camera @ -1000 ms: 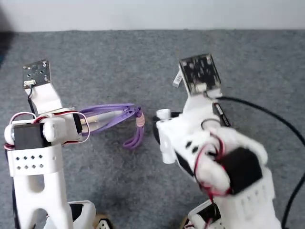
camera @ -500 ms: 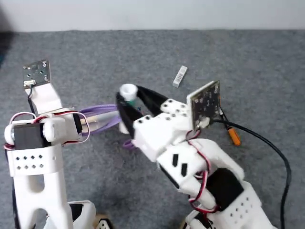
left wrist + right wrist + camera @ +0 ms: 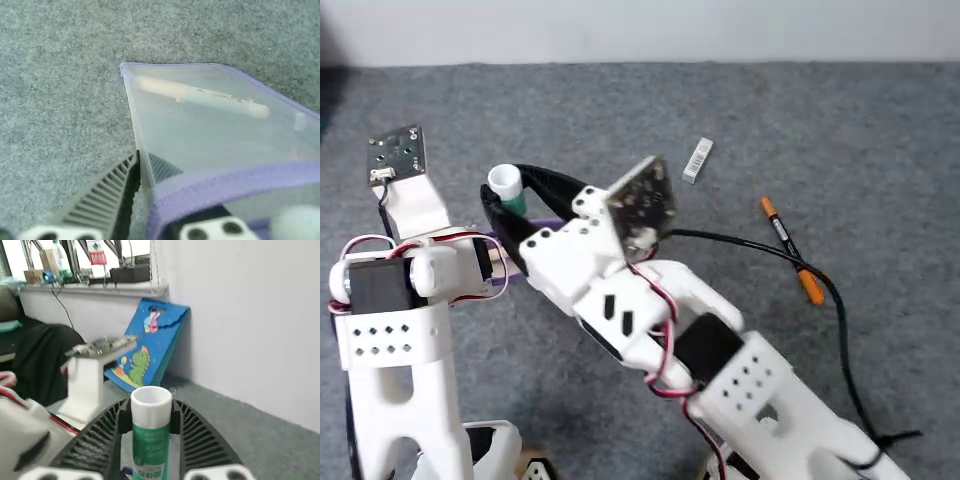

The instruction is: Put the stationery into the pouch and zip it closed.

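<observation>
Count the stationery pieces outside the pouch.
3: a glue stick held in the right gripper, an orange pen on the carpet, a small white piece farther back. The arm may hide more.

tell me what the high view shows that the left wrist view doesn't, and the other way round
High view: the right gripper shut on a glue stick, plus an orange pen and a white tag lying on the carpet.
Left wrist view: a pale pen inside the pouch, and the left gripper pinching the pouch's edge.
Both: the purple-trimmed pouch.
</observation>
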### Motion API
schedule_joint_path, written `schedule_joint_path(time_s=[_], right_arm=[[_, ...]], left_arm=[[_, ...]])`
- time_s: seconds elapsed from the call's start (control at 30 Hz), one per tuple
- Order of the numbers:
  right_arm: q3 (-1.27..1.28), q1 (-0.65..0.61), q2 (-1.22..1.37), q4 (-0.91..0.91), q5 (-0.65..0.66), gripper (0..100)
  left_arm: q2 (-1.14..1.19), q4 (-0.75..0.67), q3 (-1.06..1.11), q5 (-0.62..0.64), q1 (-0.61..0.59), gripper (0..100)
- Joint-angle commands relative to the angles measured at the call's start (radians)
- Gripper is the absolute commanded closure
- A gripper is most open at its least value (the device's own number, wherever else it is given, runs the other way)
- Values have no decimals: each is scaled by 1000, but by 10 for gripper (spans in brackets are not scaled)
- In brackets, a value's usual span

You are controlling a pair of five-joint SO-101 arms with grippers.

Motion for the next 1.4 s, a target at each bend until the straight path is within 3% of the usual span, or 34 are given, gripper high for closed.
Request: schedule_joint_path(time_s=[0.0, 0.13, 0.3, 0.37, 0.53, 0.7, 0.93, 1.13, 1.37], right_arm=[[17, -5, 38, -33, 60, 991], [132, -5, 61, -81, 144, 980], [176, -10, -5, -73, 152, 804], [161, -10, -44, -21, 153, 778], [124, 13, -157, 125, 149, 848], [123, 157, -239, 265, 130, 972], [60, 441, -242, 490, -120, 991], [14, 541, -73, 545, -137, 991], [-269, 634, 314, 644, -140, 987]], left_arm=[[-3, 2, -12, 11, -5, 988], [-3, 3, -12, 11, -5, 988], [-3, 5, -12, 11, -5, 988], [-3, 5, -12, 11, -5, 988], [-3, 5, -12, 9, -5, 988], [-3, 5, -12, 9, 0, 988], [-3, 2, -10, 9, -2, 988], [-3, 2, -8, 11, -3, 988], [3, 6, -8, 9, 0, 988]])
